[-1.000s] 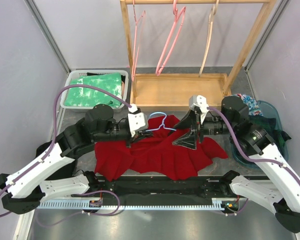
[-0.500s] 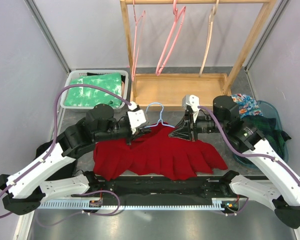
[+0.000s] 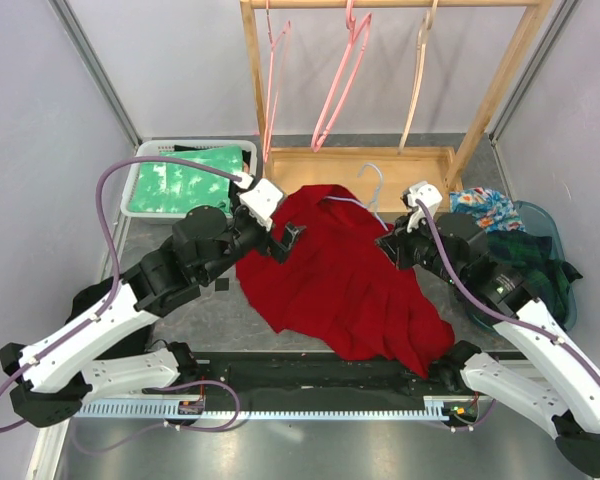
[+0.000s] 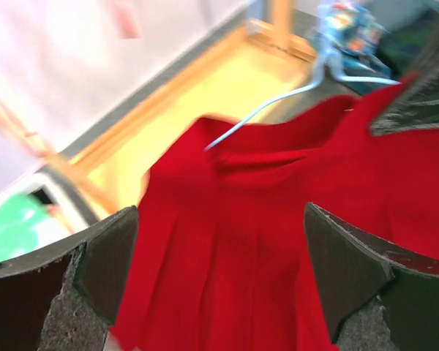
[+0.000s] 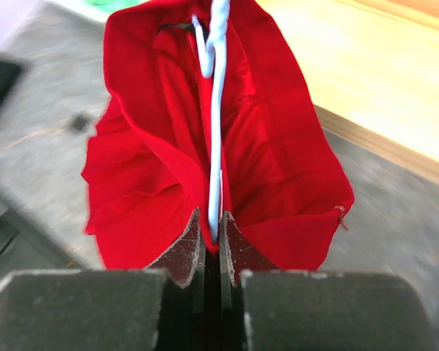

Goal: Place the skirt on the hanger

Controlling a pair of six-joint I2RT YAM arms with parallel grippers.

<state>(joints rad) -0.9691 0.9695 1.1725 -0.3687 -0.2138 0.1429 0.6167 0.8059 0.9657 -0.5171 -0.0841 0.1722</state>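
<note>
1. Right pincer (image 5: 212,228): I read its jaws pressed together, with almost no gap. They grip one shoulder arm of item 3, and red cloth is bunched against both fingertips. It sits just in front of the wooden garment rack (image 3: 360,178), off that rack's right front corner.

2. Left pincer (image 4: 219,241): jaws spread to full width, and I see nothing between them. It sits in front of the rack's left front corner, with its fingers just beside the upper left edge of item 4. I cannot tell whether they touch the cloth.

3. Pale blue wire hanger (image 5: 216,110): one shoulder arm runs from the right pincer's tips up to the hook's neck, and the other runs into the skirt. Its hook pokes out of the cloth over the rack's front rail.

4. Red pleated cloth skirt (image 3: 340,275): it is draped around the hanger between the two pincers. Its top lies just in front of the rack, and its hem trails away from the rack toward the arm bases.

5. Grey table (image 3: 220,320): it carries the rack and the skirt's lower folds.

6. White plastic basket (image 3: 140,170): it stands just left of the rack and holds green patterned cloth (image 3: 185,180).

7. Teal plastic tub (image 3: 550,235): it stands right of the rack and holds mixed patterned clothes.

8. Pink hangers (image 3: 342,70): they hang from the rack's top bar.
</note>
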